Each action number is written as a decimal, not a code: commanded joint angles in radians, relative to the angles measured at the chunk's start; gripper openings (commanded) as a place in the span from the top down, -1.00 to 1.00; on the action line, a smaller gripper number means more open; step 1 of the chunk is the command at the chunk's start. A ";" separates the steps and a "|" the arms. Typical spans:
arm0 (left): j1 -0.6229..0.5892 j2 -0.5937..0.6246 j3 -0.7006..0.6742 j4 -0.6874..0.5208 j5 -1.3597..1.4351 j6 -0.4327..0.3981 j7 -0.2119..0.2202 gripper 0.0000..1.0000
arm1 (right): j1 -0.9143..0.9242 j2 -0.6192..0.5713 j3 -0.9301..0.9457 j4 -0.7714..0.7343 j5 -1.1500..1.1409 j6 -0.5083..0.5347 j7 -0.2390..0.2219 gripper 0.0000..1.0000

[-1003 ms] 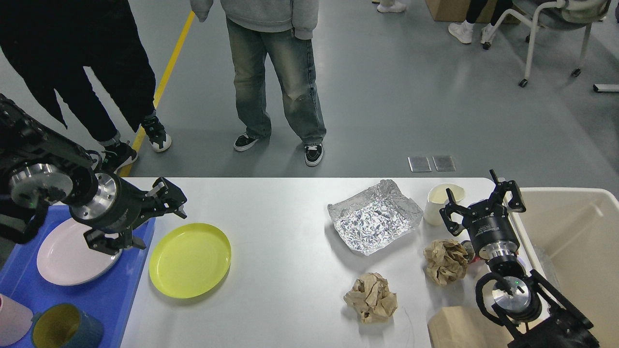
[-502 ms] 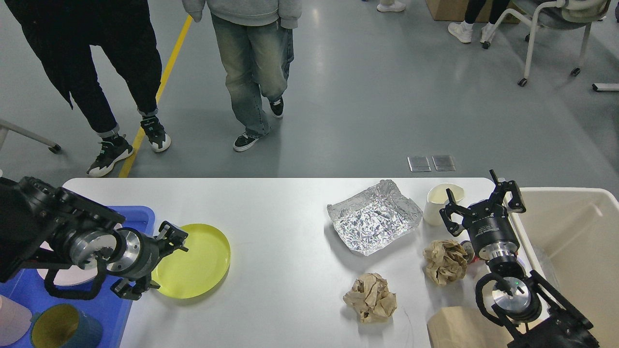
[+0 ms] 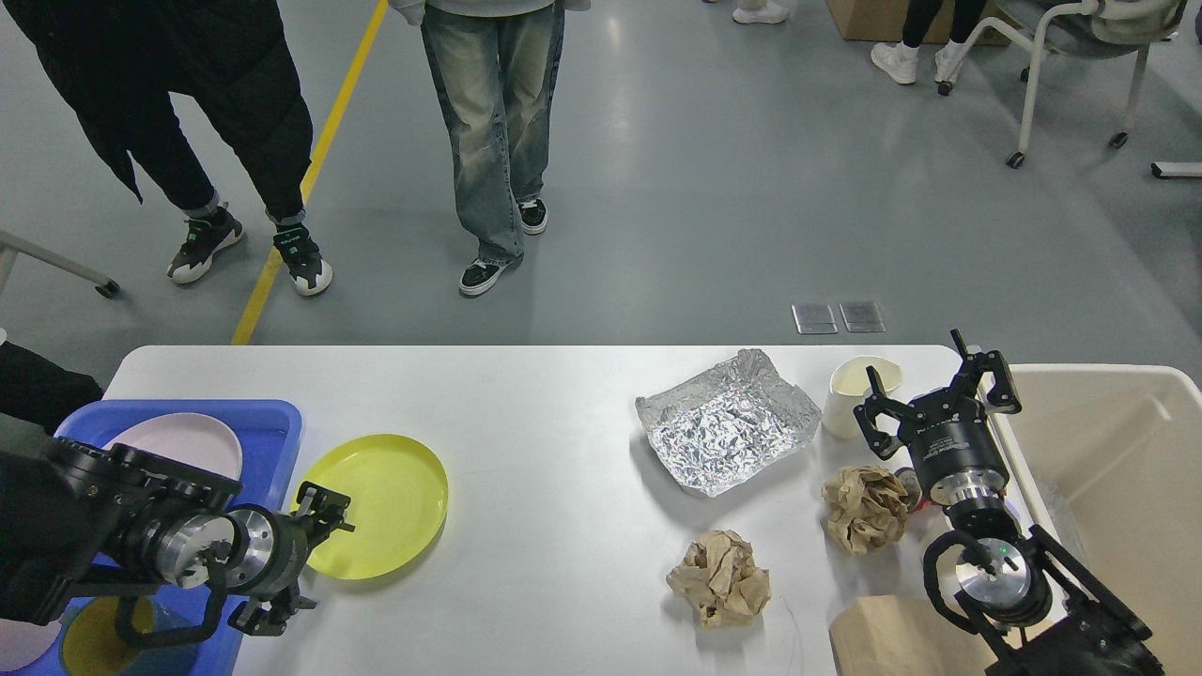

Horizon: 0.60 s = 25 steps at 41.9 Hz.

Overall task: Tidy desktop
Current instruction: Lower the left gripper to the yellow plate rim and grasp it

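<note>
The left gripper (image 3: 302, 556) sits low at the near left of the worktop (image 3: 535, 451), its fingers spread apart around the near-left rim of the yellow plate (image 3: 380, 502); one finger lies over the plate's edge, the other hangs just off it toward the blue tray (image 3: 272, 427). Whether either finger presses on the plate I cannot tell. The right gripper (image 3: 939, 394) is raised at the far right, fingers wide apart and holding nothing, just beside the white paper cup (image 3: 850, 390) and above a crumpled brown paper ball (image 3: 862, 507).

The worktop is a wide white surface with rounded corners, spanning most of the lower half of the view. The blue tray lies on its left end, carrying a pale pink plate (image 3: 188, 437), partly hidden by the left arm. The yellow plate rests flat beside the tray. A crinkled sheet of foil (image 3: 728, 432) with upturned edges lies right of centre, near the cup. A second brown paper ball (image 3: 721, 577) sits nearer the front edge, apart from the first. A beige bin (image 3: 1108, 441) stands against the right end of the worktop. Two people stand on the grey floor beyond the far edge.
</note>
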<state>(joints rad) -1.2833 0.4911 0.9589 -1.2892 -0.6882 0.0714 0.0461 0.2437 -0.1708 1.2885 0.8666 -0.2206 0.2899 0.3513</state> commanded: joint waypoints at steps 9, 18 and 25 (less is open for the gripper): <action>0.024 0.006 -0.017 0.036 -0.001 -0.001 -0.002 -0.47 | 0.000 0.001 0.000 0.000 0.001 0.000 0.000 -1.00; 0.062 0.001 -0.049 0.070 -0.001 -0.001 0.000 -0.25 | 0.000 0.001 0.000 0.000 0.000 0.000 0.000 -1.00; 0.073 0.000 -0.066 0.080 -0.001 -0.002 0.000 -0.04 | 0.000 0.001 0.000 0.000 0.000 0.000 0.000 -1.00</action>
<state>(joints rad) -1.2131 0.4926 0.8992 -1.2182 -0.6888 0.0690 0.0460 0.2438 -0.1703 1.2885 0.8667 -0.2204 0.2899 0.3513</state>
